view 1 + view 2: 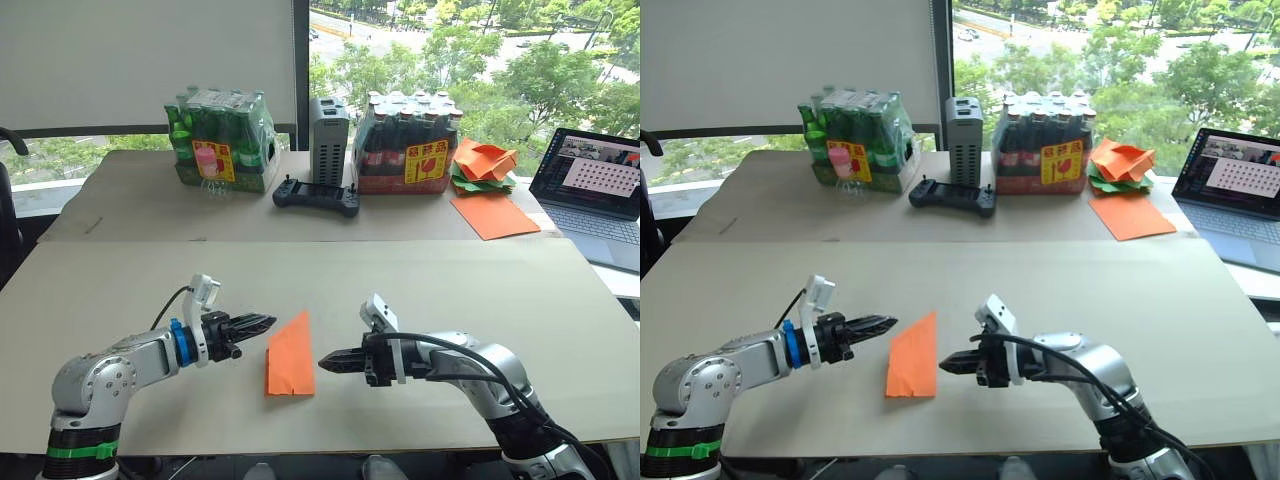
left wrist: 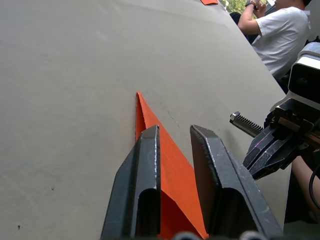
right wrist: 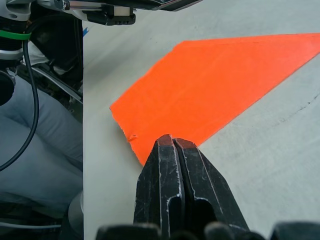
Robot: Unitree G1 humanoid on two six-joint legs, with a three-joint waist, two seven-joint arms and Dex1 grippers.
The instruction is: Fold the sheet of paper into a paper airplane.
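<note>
Lying flat on the near desk (image 1: 480, 290), between the two end effectors, is the sheet of paper (image 1: 290, 356), already folded into a narrow, pointed orange shape whose tip is aiming toward 12 o'clock. That suggests the early folds are done, but the piece is still resting closed and flat, with no raised wings, so I judge the task to be roughly midway and the wing folds still to come.

The left end effector (image 1: 258, 323) is hovering at about 9 o'clock of the paper, near its long edge; in its wrist view its two black fingers (image 2: 137, 195) are standing slightly apart, with the orange paper visible in the gap beyond them and nothing between them. The right end effector (image 1: 333, 362) is sitting at about 3 o'clock, its tips pressed together, empty, and pointing at the paper's near corner, just beside its edge; whether it is touching the paper I cannot tell.

Farther back, on the second desk, a black handheld controller (image 1: 316, 196) is lying in front of a green bottle pack (image 1: 220, 140) and a dark bottle pack (image 1: 410, 143). At 2 o'clock a heap of crumpled papers (image 1: 482, 163) is sitting above a smooth orange sheet (image 1: 495, 214), beside an open laptop (image 1: 600, 195).
</note>
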